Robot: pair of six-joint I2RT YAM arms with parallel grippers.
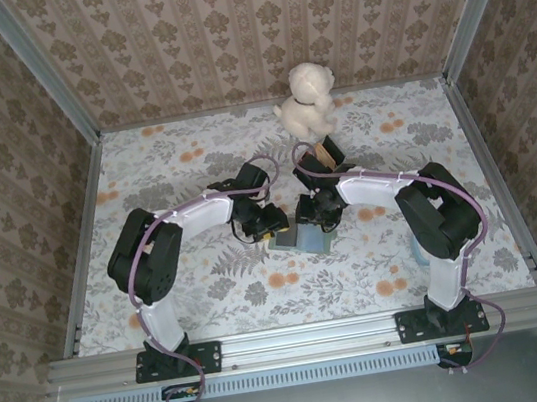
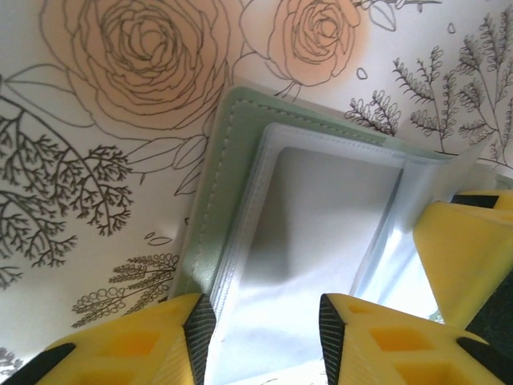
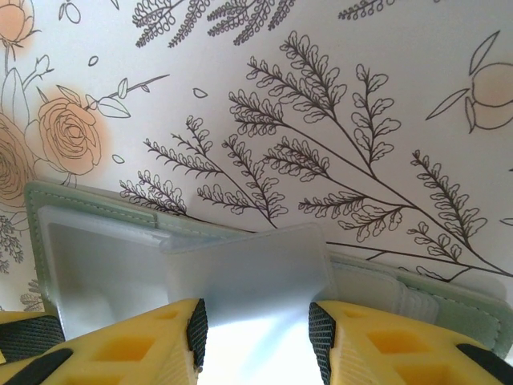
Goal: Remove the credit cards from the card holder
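Hovering my left pincer [image 2: 260, 321] low over the card holder [image 2: 210, 200], which lies opened flat mid-table [image 1: 171, 155]. My jaws are parted, straddling its clear sleeve [image 2: 321, 208]. My right pincer [image 3: 252, 333] meets it from the opposite side, pads flanking a raised frosted leaf [image 3: 248, 265]. Gripping it or not, I cannot tell.
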